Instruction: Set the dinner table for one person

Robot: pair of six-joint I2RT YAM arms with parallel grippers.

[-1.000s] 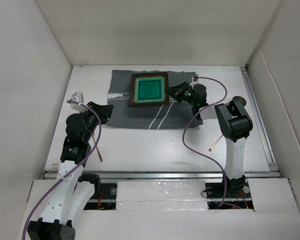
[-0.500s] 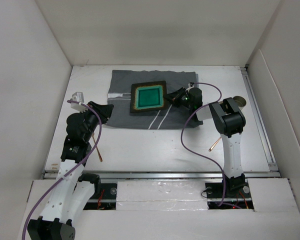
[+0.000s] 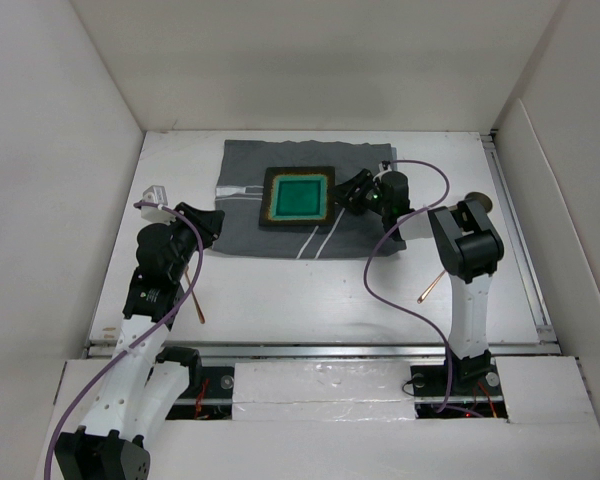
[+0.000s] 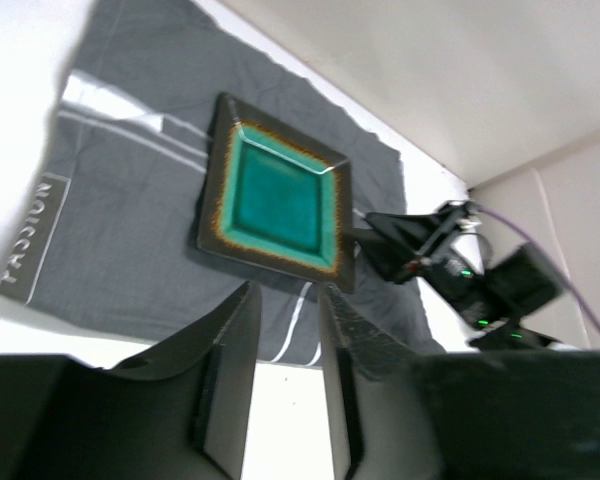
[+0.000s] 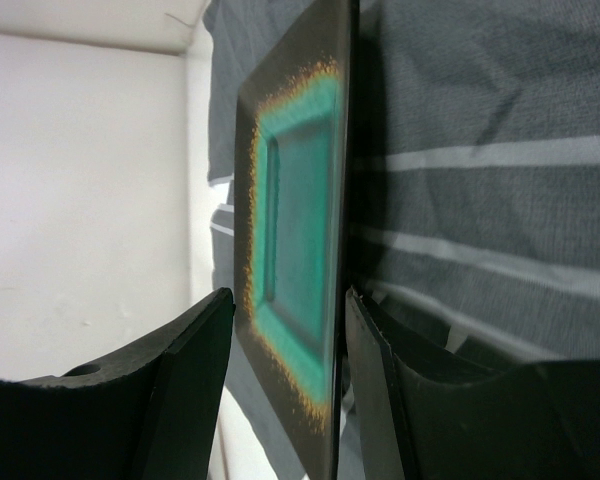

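A square plate (image 3: 298,198) with a teal centre and dark brown rim lies flat on the grey striped cloth (image 3: 270,232), which is spread at the back of the white dinner table (image 3: 310,290). My right gripper (image 3: 352,190) is at the plate's right edge. In the right wrist view its jaws (image 5: 288,295) are open and straddle the rim of the plate (image 5: 300,200), with a gap on the upper side. My left gripper (image 3: 208,222) is open and empty at the cloth's left near corner. The left wrist view shows the gripper (image 4: 288,295) short of the plate (image 4: 278,195).
My left wrist camera is left of the cloth. A copper-coloured utensil (image 3: 193,292) lies under the left arm and another (image 3: 430,288) lies by the right arm. A round object (image 3: 477,203) sits behind the right arm. White walls enclose the table.
The plate has come nearer and down from the cloth's back edge and now lies flat mid-cloth. My right gripper followed it. The left arm has not moved.
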